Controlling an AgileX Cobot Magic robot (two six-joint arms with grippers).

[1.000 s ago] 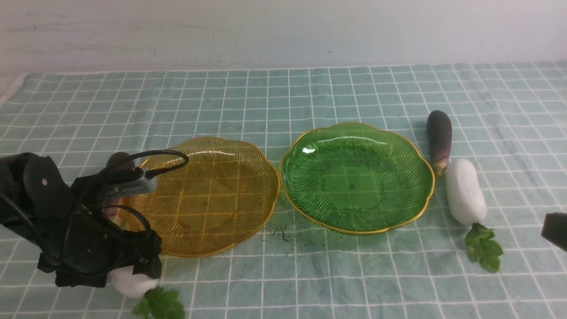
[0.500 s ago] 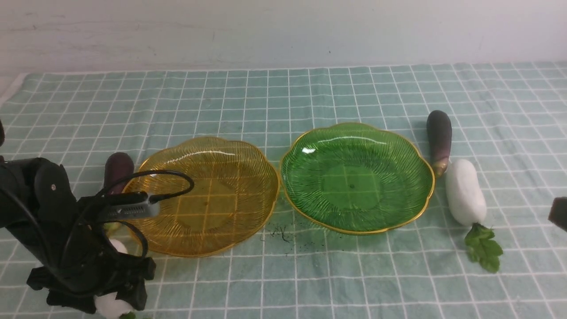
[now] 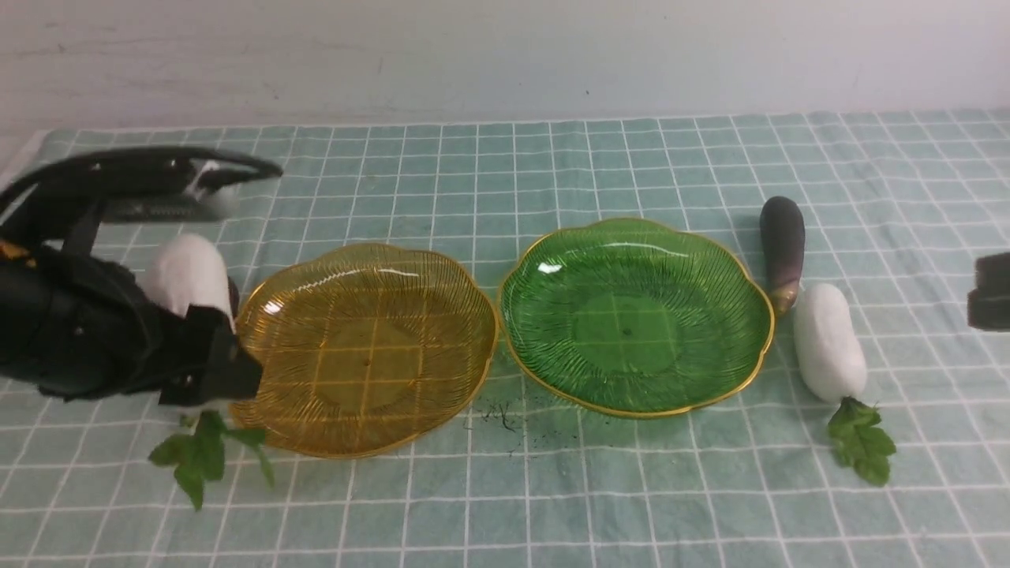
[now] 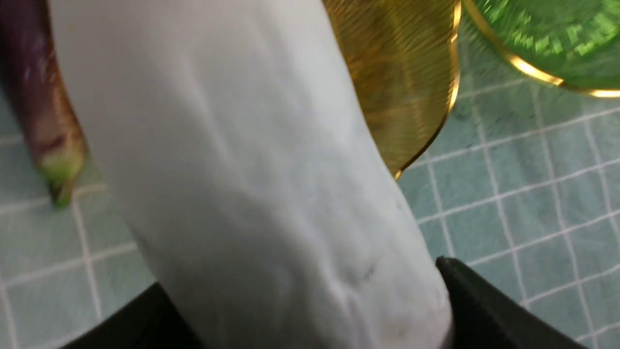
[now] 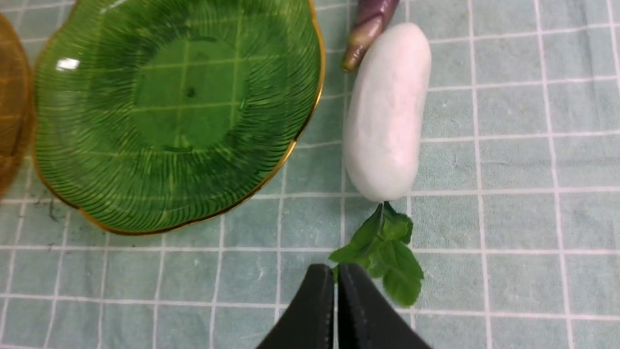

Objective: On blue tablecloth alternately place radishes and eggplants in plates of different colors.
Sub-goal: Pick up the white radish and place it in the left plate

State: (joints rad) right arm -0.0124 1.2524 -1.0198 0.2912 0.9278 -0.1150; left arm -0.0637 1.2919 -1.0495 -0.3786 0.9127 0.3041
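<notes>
My left gripper (image 3: 207, 355) is shut on a white radish (image 3: 188, 276) and holds it lifted beside the amber plate (image 3: 394, 268), its green sprig (image 3: 201, 454) hanging down. In the left wrist view the radish (image 4: 232, 169) fills the frame, with an eggplant (image 4: 36, 116) on the cloth behind it. The green plate (image 3: 671, 244) lies empty to the right. A second eggplant (image 3: 782, 237) and a second radish (image 3: 827, 341) lie right of it. My right gripper (image 5: 336, 276) is shut and empty, hovering over that radish's leaves (image 5: 382, 252).
The blue tablecloth (image 3: 505, 166) covers the whole table. Dark crumbs (image 3: 505, 414) lie between the two plates at the front. The white wall runs along the far edge.
My left gripper has lifted the radish from the cloth near the front edge and swung it up beside the amber plate. The right gripper has shifted at the right edge.
</notes>
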